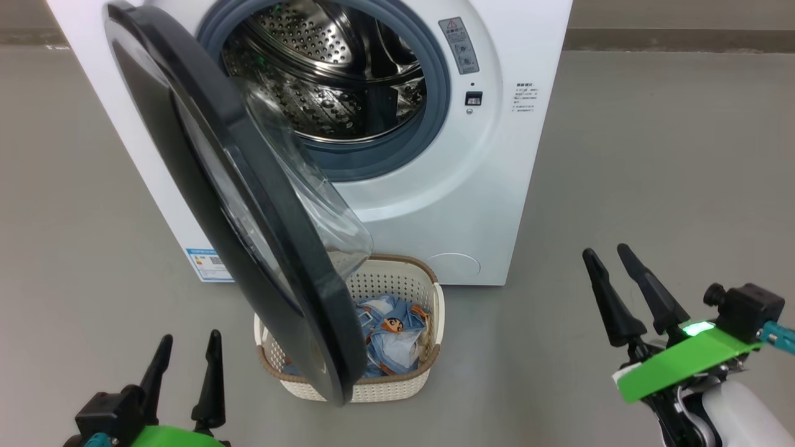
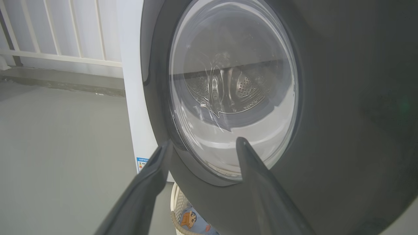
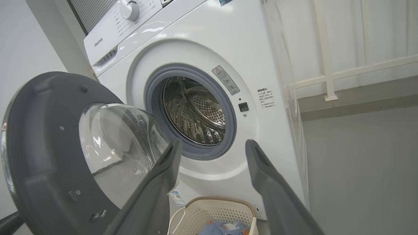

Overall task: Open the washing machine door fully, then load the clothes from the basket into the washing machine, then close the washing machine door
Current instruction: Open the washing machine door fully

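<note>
I'm seeing clothes (image 1: 391, 338) lying in basket (image 1: 385, 390) below washing machine door (image 1: 248, 205); left gripper (image 1: 190, 336), right gripper (image 1: 605, 249) hovering near, either side, fingers pointing far, spread apart.

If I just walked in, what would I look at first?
The big black washing machine door grabs you first, swung out across the middle with its glass bowl bulging. Behind it shines the steel drum of the white washing machine. Below, on the floor, the basket holds cartoon-print clothes.
</note>
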